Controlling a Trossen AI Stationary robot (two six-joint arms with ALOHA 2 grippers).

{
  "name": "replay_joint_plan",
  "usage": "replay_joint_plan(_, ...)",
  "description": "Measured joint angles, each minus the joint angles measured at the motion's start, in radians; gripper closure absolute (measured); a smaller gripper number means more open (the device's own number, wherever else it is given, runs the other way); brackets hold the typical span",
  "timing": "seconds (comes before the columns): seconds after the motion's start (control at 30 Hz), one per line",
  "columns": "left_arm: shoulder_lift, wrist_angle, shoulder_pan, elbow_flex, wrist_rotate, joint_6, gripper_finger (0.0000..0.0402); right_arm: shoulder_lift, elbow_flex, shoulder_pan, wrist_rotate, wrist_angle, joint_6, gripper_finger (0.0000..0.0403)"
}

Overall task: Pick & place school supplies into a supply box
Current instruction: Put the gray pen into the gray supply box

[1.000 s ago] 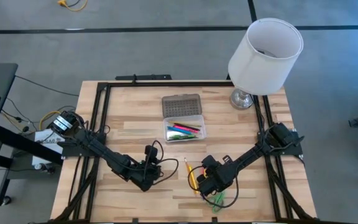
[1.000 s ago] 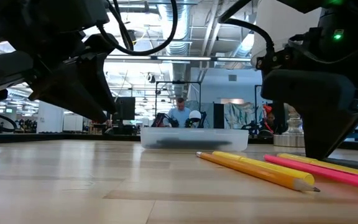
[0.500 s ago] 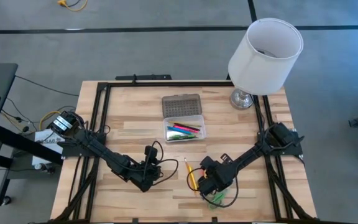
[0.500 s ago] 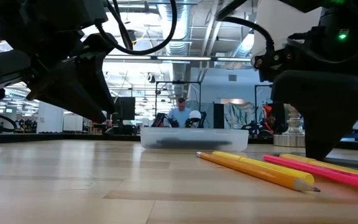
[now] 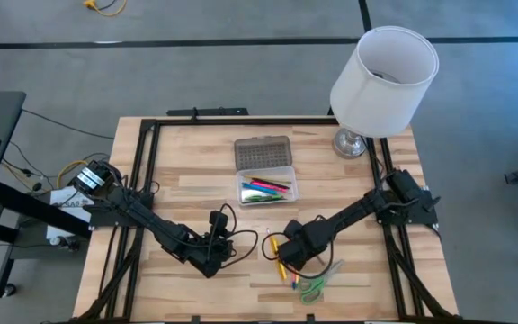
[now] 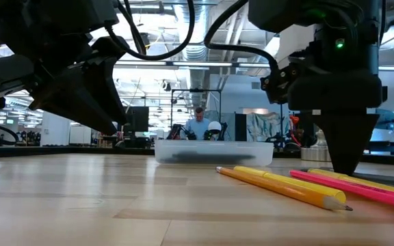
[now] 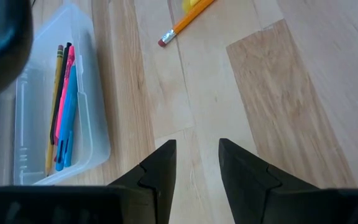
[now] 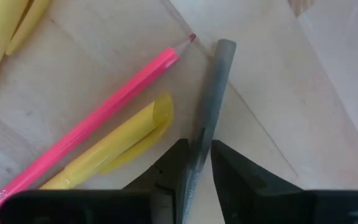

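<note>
Now the right gripper point(image 5: 288, 255) was low over the table point(image 5: 187, 189), near the front edge, right of centre, among loose supplies. In its wrist view its two fingers point(image 8: 169, 171) straddled a grey pen point(image 8: 209, 99) lying flat on the wood, a narrow gap each side; whether they pinched it or just bracketed it, cannot tell. Just beside the pen lay a pink pencil point(image 8: 98, 118), tip almost touching the pen's end, and a yellow marker point(image 8: 123, 146) alongside it. From table height, a yellow pencil point(image 6: 279, 186) and the pink one point(image 6: 347, 188) lay side by side on the wood under that gripper. Green scissors point(image 5: 313, 286) sat at the front edge, just beside the gripper.

The left gripper point(image 5: 212, 256) hung low over the table near the front edge, left of centre, well apart from the loose supplies. Its fingers point(image 7: 160, 171) stood apart with bare wood between them, nothing held.

The box point(image 5: 266, 189) sat mid-table, towards the back edge, lid point(image 5: 263, 151) flipped open behind it and lying flat. Inside were several pens: blue point(image 7: 67, 124), pink, yellow, dark. A lamp point(image 5: 380, 81) stood at the back right corner. A person point(image 6: 198, 124) sat in the room beyond the table.
</note>
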Motion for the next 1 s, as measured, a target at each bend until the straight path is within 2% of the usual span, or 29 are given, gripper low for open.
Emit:
replay_joint_plan(0.27,0.0,0.0,0.0,0.0,0.017,-0.011,0.0285,0.0,-0.001,0.007,0.009,0.003,-0.01,0.034)
replay_joint_plan(0.5,0.0,-0.001,0.0,0.0,0.017,-0.011,0.0285,0.0,-0.001,0.008,0.015,0.007,-0.011,0.0394)
replay_joint_plan(0.67,0.0,0.0,0.0,0.0,0.017,-0.012,0.0285,0.0,-0.001,0.008,0.032,0.004,-0.012,0.0381)
replay_joint_plan(0.83,0.0,0.0,0.0,0.0,0.017,-0.012,0.0285,0.001,-0.002,0.007,0.081,0.0,-0.036,0.0397)
replay_joint_plan(1.0,0.0,-0.001,0.0,0.0,0.017,-0.013,0.0285,0.001,-0.002,-0.013,0.086,-0.001,-0.084,0.039)
